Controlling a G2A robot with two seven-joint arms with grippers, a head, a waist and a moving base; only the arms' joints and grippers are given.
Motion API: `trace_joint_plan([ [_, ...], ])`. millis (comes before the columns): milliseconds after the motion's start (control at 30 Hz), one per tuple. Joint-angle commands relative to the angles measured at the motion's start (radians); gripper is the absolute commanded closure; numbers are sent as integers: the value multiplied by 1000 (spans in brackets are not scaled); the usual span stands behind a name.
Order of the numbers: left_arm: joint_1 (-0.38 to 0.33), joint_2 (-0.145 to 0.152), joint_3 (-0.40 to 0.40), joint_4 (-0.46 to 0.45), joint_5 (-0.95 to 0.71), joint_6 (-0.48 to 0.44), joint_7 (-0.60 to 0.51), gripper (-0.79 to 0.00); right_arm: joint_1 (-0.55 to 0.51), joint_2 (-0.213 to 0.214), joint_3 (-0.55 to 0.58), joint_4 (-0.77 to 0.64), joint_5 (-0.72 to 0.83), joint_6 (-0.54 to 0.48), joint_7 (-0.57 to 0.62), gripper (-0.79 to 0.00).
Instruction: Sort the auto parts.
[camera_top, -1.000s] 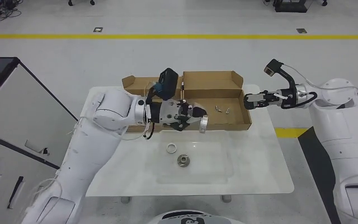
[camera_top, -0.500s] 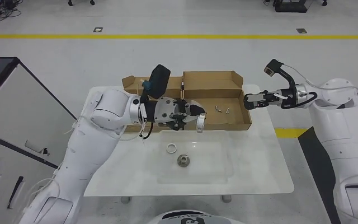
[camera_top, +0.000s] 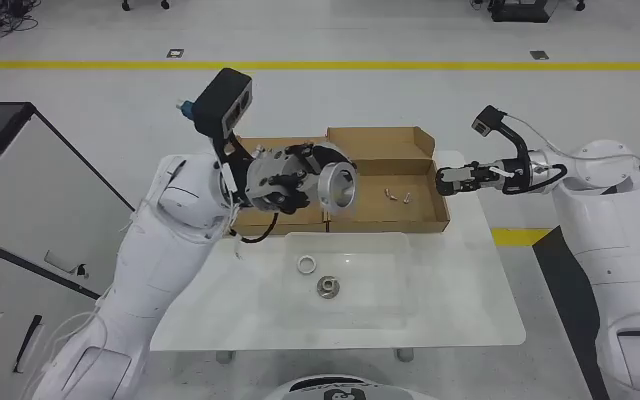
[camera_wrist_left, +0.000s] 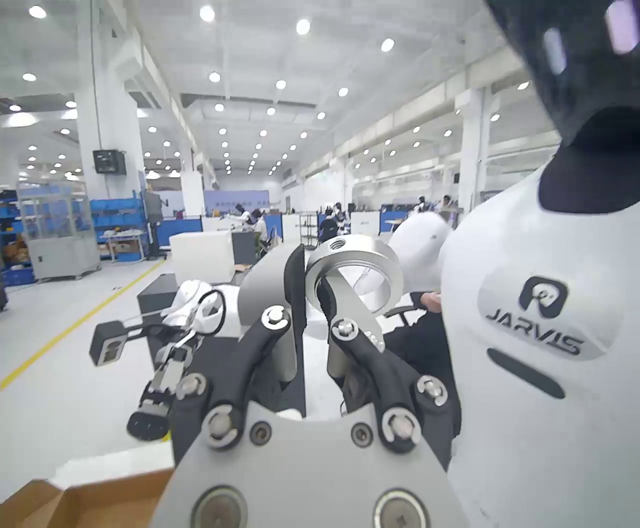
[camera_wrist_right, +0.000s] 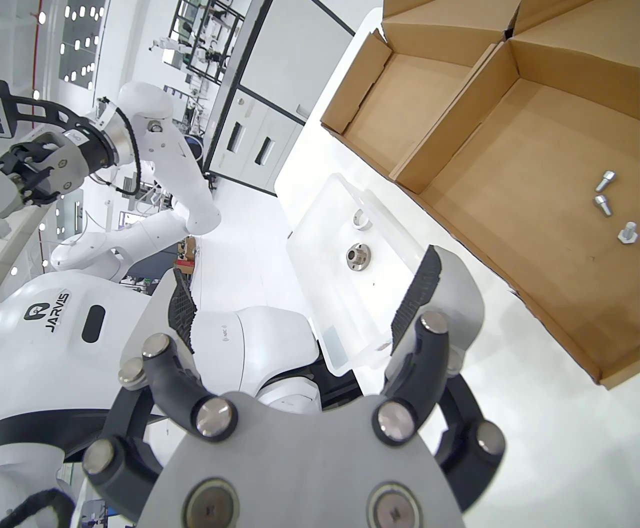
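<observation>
Top view, left box: an open brown cardboard box (camera_top: 250, 152) sits at the far side of the white tabletop (camera_top: 470, 290), joined to a twin. The part of its floor seen from the right wrist view is bare cardboard.
Tray: a clear plastic tray (camera_top: 400, 300) lies nearer the robot. It carries a small white ring (camera_top: 307, 265) and, just beside it, a grey flanged metal hub (camera_top: 328, 287). Both lie loose, well apart from either pincer.
Left pincer: the left pincer (camera_wrist_left: 310, 275) is held up over the place where the two boxes meet, clamped on a broad silver metal collar ring (camera_top: 336, 186). One finger runs through the bore and the other presses the outer wall.
Right box: the second brown cardboard box (camera_top: 385, 150) has a few small silver bolts (camera_top: 398, 194) lying close together on its floor.
Right pincer: the right pincer (camera_wrist_right: 305, 280) is just beside the right box's outer wall, jaws wide apart with nothing between them.
Progress: roughly midway, I judge. The bolts look sorted, and the collar ring is lifted but not yet set down. The white ring and the hub are not yet picked.
Left to do: choose a box for the collar ring, likely the left one since the bolts have the right. After that, the two parts on the tray.
</observation>
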Motion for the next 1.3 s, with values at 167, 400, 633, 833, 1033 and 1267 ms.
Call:
trace_joint_plan([
  [167, 9, -14, -10, -23, -341, 0, -48, 0, 0, 0, 0, 0, 0, 0, 0, -785],
  [400, 41, -50, -60, -3, -665, 0, -257, 0, 0, 0, 0, 0, 0, 0, 0, -785],
  [633, 33, -80, -69, 23, -637, 0, -257, 0, 0, 0, 0, 0, 0, 0, 0, -785],
  [833, 29, -84, -102, 71, -402, 0, -257, 0, 0, 0, 0, 0, 0, 0, 0, -785],
  [1033, 40, -89, -139, 86, -192, 0, -251, 0, 0, 0, 0, 0, 0, 0, 0, -785],
  [1267, 48, -99, -132, 65, -135, 0, -213, 0, 0, 0, 0, 0, 0, 0, 0, -785],
])
